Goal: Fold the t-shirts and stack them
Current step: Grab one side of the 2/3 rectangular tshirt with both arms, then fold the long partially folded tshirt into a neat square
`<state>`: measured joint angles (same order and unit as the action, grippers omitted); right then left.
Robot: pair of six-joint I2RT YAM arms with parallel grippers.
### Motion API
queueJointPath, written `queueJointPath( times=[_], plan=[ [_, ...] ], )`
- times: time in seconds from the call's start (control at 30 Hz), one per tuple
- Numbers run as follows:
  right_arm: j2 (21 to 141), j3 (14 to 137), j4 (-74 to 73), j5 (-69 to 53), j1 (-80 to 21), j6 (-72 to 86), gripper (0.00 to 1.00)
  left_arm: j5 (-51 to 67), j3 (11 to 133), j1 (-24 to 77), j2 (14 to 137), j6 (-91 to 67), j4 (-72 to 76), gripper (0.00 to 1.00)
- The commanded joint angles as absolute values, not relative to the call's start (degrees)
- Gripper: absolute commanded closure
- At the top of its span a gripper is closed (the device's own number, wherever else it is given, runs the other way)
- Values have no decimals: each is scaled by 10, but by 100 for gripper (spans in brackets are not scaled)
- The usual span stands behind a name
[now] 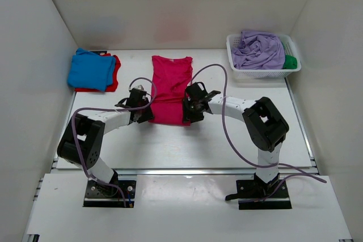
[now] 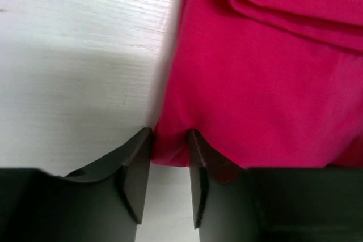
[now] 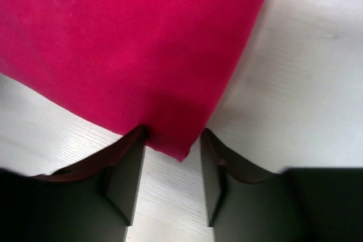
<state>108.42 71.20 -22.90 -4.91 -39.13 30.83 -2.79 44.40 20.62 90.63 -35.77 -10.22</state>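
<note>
A: Fig. 1, where's the soft crimson-pink short-sleeved cloth t-shirt [image 1: 170, 86]?
B: Flat on the table, sleeves folded in, a long smooth strip running fwd from both grippers.
A: Grippers?
B: L gripper [image 2: 170, 140] is closing on the near-left hem corner; R gripper [image 3: 173, 143] is closing on the near-right corner.

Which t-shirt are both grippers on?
The central crimson-pink t-shirt: left gripper and right gripper are closing on its near corners. Blue shirt and red shirt lie stacked far-left; lavender shirt and green shirt fill the white basket.
</note>
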Motion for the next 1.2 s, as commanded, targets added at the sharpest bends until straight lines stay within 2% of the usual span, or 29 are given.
queueJointPath(
  times=[0.0, 0.03, 0.1, 0.13, 0.17, 0.3, 0.5, 0.57, 0.77, 1.0, 1.17],
  plan=[
    [1098, 702, -207, -43, -405, 325, 61, -42, 446, 225, 922, -360, -101, 59],
    [1099, 704, -210, -40, -409, 324, 61, -42, 446, 229, 921, -361, -105, 73],
    [1100, 703, -221, -33, -417, 329, 54, -42, 439, 230, 924, -366, -101, 95],
    [1098, 702, -223, -32, -419, 327, 53, -41, 437, 237, 921, -367, -101, 99],
    [1097, 695, -223, -32, -420, 331, 62, -40, 432, 240, 914, -368, -100, 100],
    [1089, 680, -218, -31, -420, 326, 100, -41, 412, 243, 884, -366, -105, 100],
    [1018, 638, -271, -39, -442, 297, 100, -11, 378, 257, 773, -347, -203, 100],
    [982, 632, -305, -43, -453, 287, 100, -2, 378, 270, 729, -338, -277, 100],
    [862, 596, -395, -106, -477, 266, 100, 78, 363, 283, 575, -352, -403, 100],
    [780, 583, -466, -152, -497, 263, 100, 100, 346, 288, 476, -389, -488, 100],
    [766, 636, -519, -163, -491, 251, 100, 98, 417, 282, 453, -391, -532, 100]
  ],
)
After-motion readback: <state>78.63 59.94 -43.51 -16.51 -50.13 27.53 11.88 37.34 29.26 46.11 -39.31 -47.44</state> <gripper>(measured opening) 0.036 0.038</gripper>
